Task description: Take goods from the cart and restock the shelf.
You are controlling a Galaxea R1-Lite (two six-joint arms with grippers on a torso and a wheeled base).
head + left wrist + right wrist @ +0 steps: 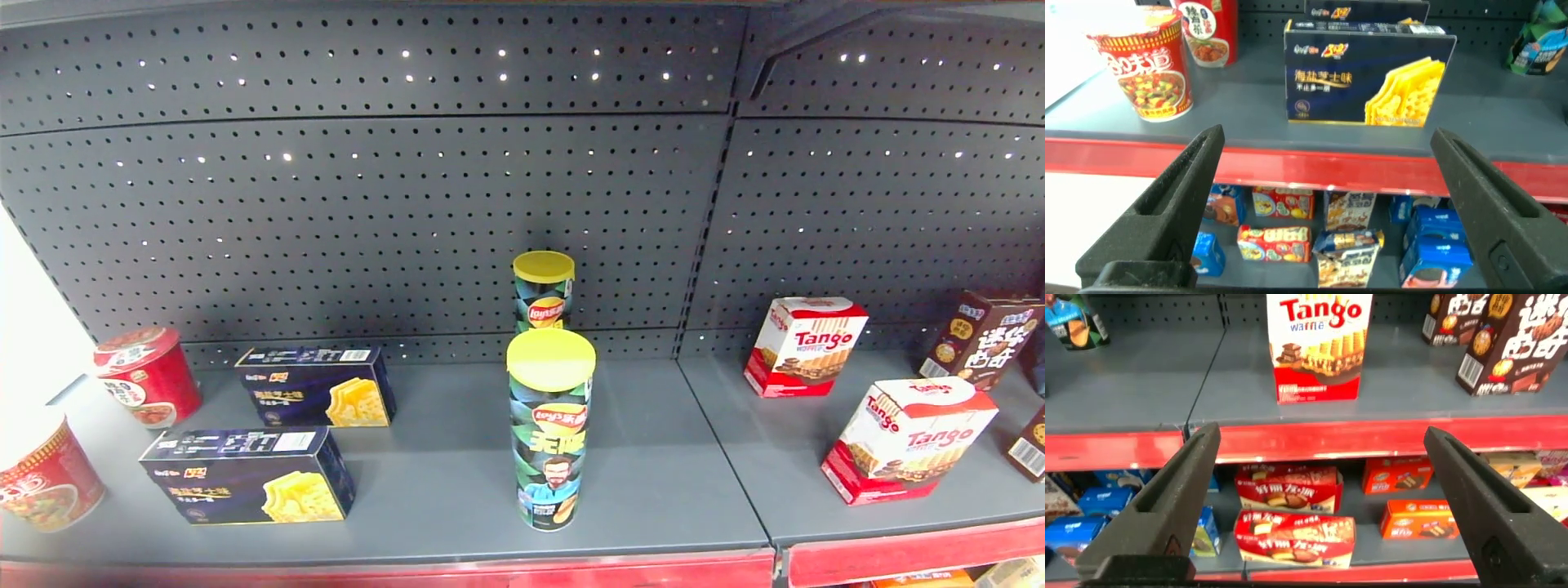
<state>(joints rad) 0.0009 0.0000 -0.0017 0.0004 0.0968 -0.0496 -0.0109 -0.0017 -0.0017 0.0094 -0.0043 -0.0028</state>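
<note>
The grey shelf (441, 490) carries two yellow-lidded chip cans, one in front (551, 425) and one behind (544, 290). To their left lie two dark blue cracker boxes (249, 476) and two red noodle cups (147, 376). Two red-and-white wafer boxes (908, 438) stand to the right. My left gripper (1327, 135) is open with nothing in it, held just before the shelf's red edge, facing a cracker box (1368, 77) and a noodle cup (1147, 69). My right gripper (1323, 433) is open and bare too, in front of a wafer box (1319, 343).
Brown snack boxes (980, 339) stand at the far right of the shelf. A lower shelf holds several small packs (1274, 241) and red boxes (1290, 531). Bare shelf floor lies on either side of the front can. A perforated back panel (367, 204) closes the rear.
</note>
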